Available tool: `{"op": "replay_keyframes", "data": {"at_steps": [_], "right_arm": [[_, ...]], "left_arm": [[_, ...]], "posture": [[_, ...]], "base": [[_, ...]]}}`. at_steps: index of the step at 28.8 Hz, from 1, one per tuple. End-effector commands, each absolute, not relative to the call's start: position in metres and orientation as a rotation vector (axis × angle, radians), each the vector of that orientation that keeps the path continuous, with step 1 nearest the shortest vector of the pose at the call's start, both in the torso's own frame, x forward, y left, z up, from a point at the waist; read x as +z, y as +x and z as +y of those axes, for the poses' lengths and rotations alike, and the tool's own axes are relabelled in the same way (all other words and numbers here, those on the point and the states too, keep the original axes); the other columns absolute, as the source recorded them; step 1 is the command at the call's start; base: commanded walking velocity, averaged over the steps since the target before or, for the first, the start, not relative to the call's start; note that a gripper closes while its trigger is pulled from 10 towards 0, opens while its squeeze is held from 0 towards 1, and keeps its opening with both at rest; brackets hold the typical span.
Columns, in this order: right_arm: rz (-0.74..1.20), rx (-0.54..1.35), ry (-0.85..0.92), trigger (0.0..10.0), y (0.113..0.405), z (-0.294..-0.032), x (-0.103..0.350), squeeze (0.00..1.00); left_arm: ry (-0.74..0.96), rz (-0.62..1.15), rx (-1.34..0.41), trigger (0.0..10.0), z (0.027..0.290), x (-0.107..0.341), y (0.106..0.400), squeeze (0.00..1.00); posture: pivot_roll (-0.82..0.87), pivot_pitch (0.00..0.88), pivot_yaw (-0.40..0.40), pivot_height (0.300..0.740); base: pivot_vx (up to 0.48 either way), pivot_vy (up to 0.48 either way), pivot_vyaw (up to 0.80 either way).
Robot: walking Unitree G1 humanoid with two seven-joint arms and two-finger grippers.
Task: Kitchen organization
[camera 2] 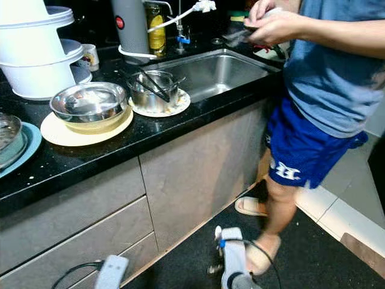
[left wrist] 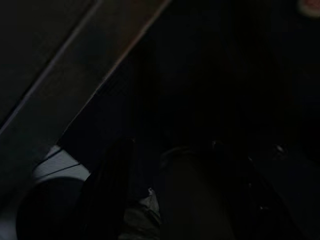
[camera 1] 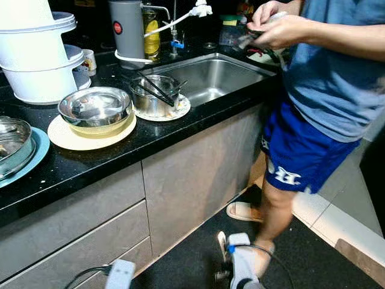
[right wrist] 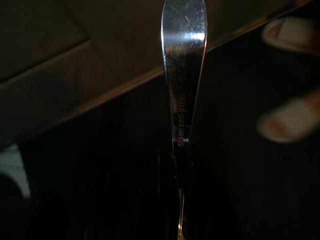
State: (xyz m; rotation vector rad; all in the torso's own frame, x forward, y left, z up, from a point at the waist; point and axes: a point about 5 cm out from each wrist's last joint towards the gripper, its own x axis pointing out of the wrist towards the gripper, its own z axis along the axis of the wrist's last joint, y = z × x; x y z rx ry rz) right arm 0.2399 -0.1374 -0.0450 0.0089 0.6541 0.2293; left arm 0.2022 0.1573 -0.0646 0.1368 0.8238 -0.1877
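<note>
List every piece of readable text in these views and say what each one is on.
"STAINLESS STEEL": stamped along the metal utensil handle in the right wrist view.
White lettering on the person's blue shorts: too blurred to read.
Red round mark on the grey canister: too small to read.
Label on the yellow bottle: unreadable.

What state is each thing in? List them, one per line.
Sink: empty.
Steel bowl: upright on cream plate.
Small pot: upright, black utensils leaning inside.
White tubs: stacked.
Drawers: closed.
Right claw: shut on steel utensil handle.
Left claw: too dark to tell.
</note>
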Motion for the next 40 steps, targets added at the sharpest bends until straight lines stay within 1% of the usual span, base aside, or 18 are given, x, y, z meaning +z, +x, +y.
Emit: {"op": "replay_keyframes", "data": {"at_steps": [1,3,6,9,11,13,14,15,17,19,21,23,26,29,31,33,36,40], "right_arm": [[0.659,0.223,0.003,10.0,0.234,-0.143,-0.049,0.0],[0.654,0.214,0.008,10.0,0.234,-0.145,-0.049,0.0],[0.661,0.202,-0.009,10.0,0.229,-0.156,-0.051,0.0],[0.668,0.196,-0.018,10.0,0.226,-0.162,-0.053,0.0],[0.664,0.165,0.0,10.0,0.223,-0.166,-0.054,0.0],[0.663,0.158,0.004,10.0,0.222,-0.166,-0.054,0.0],[0.665,0.158,0.007,10.0,0.221,-0.164,-0.055,0.0],[0.671,0.161,0.008,10.0,0.219,-0.16,-0.057,0.0],[0.684,0.192,-0.02,10.0,0.215,-0.155,-0.06,0.0],[0.684,0.195,-0.035,10.0,0.215,-0.156,-0.06,0.0],[0.678,0.194,-0.043,10.0,0.216,-0.159,-0.059,0.0],[0.657,0.196,-0.045,10.0,0.217,-0.159,-0.057,0.0],[0.613,0.17,-0.038,10.0,0.221,-0.158,-0.053,0.0],[0.615,0.178,0.016,10.0,0.223,-0.154,-0.053,0.0],[0.632,0.182,0.057,10.0,0.222,-0.153,-0.054,0.0],[0.636,0.184,0.052,10.0,0.222,-0.153,-0.054,0.0],[0.64,0.192,0.014,10.0,0.222,-0.153,-0.055,0.0],[0.636,0.199,0.009,10.0,0.221,-0.152,-0.055,0.0]], "left_arm": [[0.126,0.839,-0.2,10.0,0.153,-0.07,0.196,0.0],[0.118,0.831,-0.194,10.0,0.152,-0.069,0.197,0.0],[0.109,0.771,-0.188,10.0,0.148,-0.067,0.2,0.0],[0.089,0.771,-0.175,10.0,0.147,-0.067,0.198,0.0],[0.106,0.777,-0.151,10.0,0.151,-0.069,0.195,0.0],[0.09,0.788,-0.129,10.0,0.154,-0.07,0.193,0.0],[0.106,0.793,-0.114,10.0,0.159,-0.071,0.191,0.0],[0.106,0.8,-0.101,10.0,0.164,-0.072,0.19,0.0],[0.107,0.789,-0.085,10.0,0.171,-0.072,0.187,0.0],[0.111,0.759,-0.09,10.0,0.172,-0.07,0.189,0.0],[0.091,0.736,-0.112,10.0,0.167,-0.068,0.192,0.0],[0.051,0.809,-0.162,10.0,0.162,-0.073,0.189,0.0],[0.057,0.826,-0.19,10.0,0.157,-0.074,0.189,0.0],[0.047,0.806,-0.174,10.0,0.154,-0.073,0.191,0.0],[0.011,0.804,-0.144,10.0,0.154,-0.073,0.191,0.0],[0.03,0.795,-0.134,10.0,0.155,-0.073,0.193,0.0],[0.107,0.817,-0.116,10.0,0.16,-0.074,0.193,0.0],[0.142,0.834,-0.11,10.0,0.163,-0.075,0.192,0.0]], "posture": [[-0.07,0.107,-0.042,0.74],[-0.07,0.107,-0.042,0.74],[-0.07,0.105,-0.06,0.74],[-0.07,0.105,-0.057,0.74],[-0.07,0.112,-0.046,0.74],[-0.07,0.114,-0.046,0.74],[-0.06,0.098,-0.049,0.74],[-0.05,0.112,-0.042,0.74],[-0.05,0.11,-0.038,0.74],[-0.05,0.117,-0.048,0.74],[-0.04,0.118,-0.055,0.74],[-0.04,0.118,-0.057,0.74],[-0.05,0.113,-0.055,0.74],[-0.07,0.101,-0.055,0.74],[-0.07,0.099,-0.056,0.74],[-0.07,0.092,-0.062,0.74],[-0.06,0.086,-0.065,0.74],[-0.06,0.077,-0.071,0.74]], "base": [[0.0,0.0,0.0],[0.0,0.0,0.0],[0.0,0.0,0.0],[0.0,0.0,0.0],[0.0,0.0,0.0],[0.0,0.0,0.0],[0.0,0.0,0.0],[0.0,0.0,0.0],[0.0,0.0,0.0],[0.0,0.0,0.0],[0.0,0.0,0.0],[0.0,0.0,0.0],[0.0,0.0,0.0],[0.0,0.0,0.0],[0.0,0.0,0.0],[0.0,0.0,0.0],[0.0,0.0,0.0],[0.0,0.0,0.0]]}}
